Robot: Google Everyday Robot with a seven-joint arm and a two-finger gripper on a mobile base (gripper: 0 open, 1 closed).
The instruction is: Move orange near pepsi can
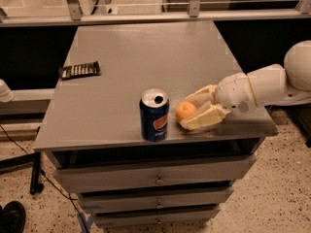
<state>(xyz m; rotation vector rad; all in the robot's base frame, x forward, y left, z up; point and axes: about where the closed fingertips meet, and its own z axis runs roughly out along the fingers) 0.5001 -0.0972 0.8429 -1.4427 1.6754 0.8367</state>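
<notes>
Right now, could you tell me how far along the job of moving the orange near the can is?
Mostly done: the orange is just beside the can, with a narrow gap between them. In hand: the gripper is closed around the orange. Left: release it there and back away.

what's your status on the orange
Gripper at front right of cabinet top, shut on orange. Orange just right of pepsi can, small gap between. Nothing in the way; snack bar far back left.

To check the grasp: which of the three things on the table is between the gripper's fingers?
The orange, held by the gripper beside the can; the bar lies far away.
</notes>
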